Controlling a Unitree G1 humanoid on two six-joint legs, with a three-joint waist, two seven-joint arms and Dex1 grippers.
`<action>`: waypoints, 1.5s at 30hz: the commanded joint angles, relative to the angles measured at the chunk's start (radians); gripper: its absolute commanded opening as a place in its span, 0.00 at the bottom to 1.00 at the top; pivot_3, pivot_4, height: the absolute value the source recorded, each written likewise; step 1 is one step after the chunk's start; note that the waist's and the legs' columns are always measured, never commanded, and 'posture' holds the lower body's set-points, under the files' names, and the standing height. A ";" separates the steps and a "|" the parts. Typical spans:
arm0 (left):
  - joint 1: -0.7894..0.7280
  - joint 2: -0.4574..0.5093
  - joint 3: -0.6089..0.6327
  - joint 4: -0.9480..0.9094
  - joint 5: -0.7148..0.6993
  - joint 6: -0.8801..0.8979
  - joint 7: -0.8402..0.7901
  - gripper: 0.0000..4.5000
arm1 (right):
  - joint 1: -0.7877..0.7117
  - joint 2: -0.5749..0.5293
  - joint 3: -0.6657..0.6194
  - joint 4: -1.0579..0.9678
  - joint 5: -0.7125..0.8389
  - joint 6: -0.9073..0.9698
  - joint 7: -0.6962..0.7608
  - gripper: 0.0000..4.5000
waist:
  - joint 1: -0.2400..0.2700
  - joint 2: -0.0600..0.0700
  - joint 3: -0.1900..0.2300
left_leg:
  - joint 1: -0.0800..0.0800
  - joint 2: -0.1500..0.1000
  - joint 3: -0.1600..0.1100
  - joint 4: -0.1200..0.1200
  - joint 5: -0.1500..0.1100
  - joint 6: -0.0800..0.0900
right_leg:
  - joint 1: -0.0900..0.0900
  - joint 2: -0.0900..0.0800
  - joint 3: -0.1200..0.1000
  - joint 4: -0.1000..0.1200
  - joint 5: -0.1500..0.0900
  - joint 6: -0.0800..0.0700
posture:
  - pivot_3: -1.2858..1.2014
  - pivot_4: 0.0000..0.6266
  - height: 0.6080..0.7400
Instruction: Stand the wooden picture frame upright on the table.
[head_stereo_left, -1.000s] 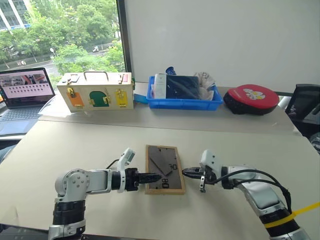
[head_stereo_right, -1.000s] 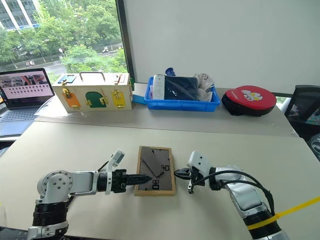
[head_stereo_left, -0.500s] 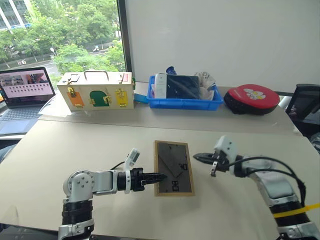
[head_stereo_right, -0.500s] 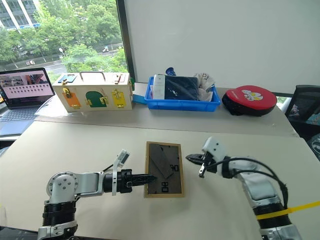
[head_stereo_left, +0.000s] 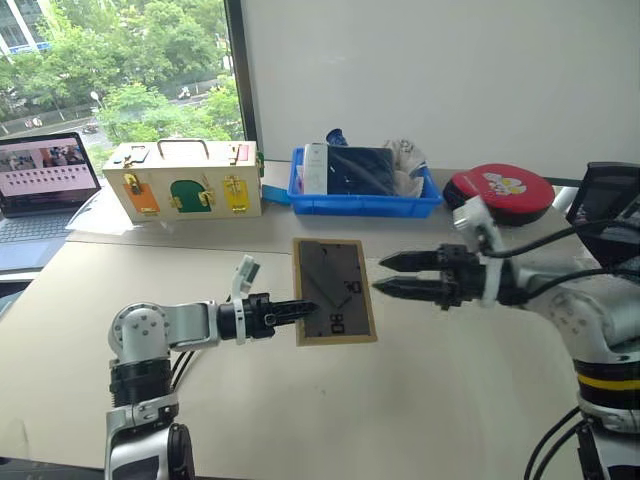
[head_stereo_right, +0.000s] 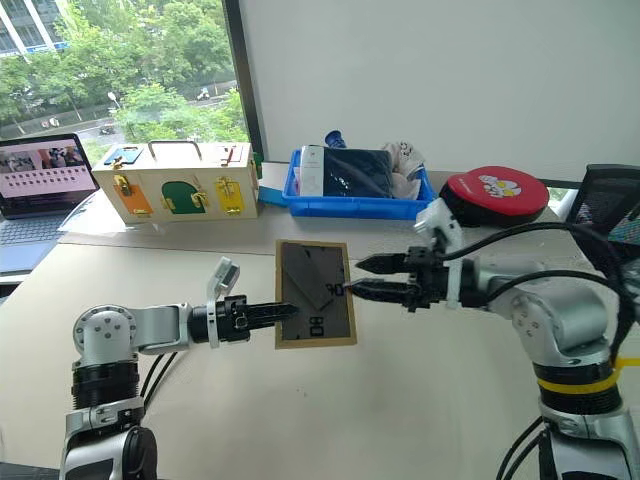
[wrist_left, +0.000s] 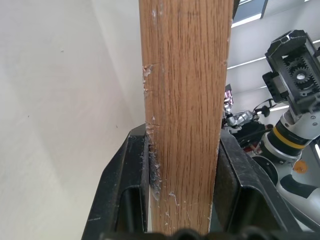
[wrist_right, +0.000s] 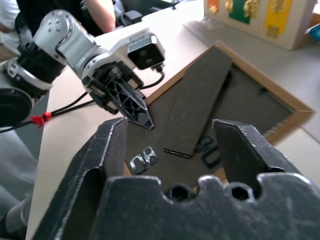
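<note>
We had the wooden picture frame (head_stereo_left: 334, 291) lifted off the counter (head_stereo_left: 420, 400) over its middle, our left gripper (head_stereo_left: 300, 310) clamped on one long edge and our right gripper (head_stereo_left: 385, 275) spread apart beside it, its grey back facing us, long axis upright, standing still undone.

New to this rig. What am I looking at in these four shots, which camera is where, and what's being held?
It is a humanoid robot with two arms, each ending in a two-fingered pincer. Two pictures come from its head, looking down over a beige table; the other two come from cameras on its wrists. The left pincer is clamped on the edge of a wooden picture frame, lifted with its dark back towards the camera. The right pincer is open beside it. At the back stand a latch box, a blue bin and a laptop.
</note>
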 joint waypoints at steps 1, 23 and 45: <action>0.001 0.010 -0.024 -0.042 -0.013 -0.019 -0.048 0.26 | -0.025 0.034 0.038 0.019 -0.053 -0.057 -0.027 0.95 | 0.002 0.000 0.000 | -0.001 0.000 0.000 0.000 0.000 0.000 | 0.000 0.000 0.000 0.000 0.000 0.000 | 0.52 0.24 0.89; -0.030 0.068 -0.009 0.033 0.021 -0.079 -0.092 0.26 | -0.023 0.039 0.040 0.032 -0.030 -0.179 0.188 0.95 | 0.006 0.000 0.000 | -0.001 0.000 0.000 0.000 0.000 0.000 | -0.001 0.000 -0.001 0.000 0.000 0.000 | 0.52 0.24 0.89; -0.199 0.039 0.104 0.327 -0.088 0.008 -0.102 0.26 | -0.183 -0.116 0.165 0.774 -0.962 -1.646 -0.243 0.71 | -0.002 0.000 0.001 | -0.001 0.000 0.000 -0.002 0.001 -0.002 | -0.003 0.000 0.000 0.001 0.000 0.000 | 0.52 0.24 0.89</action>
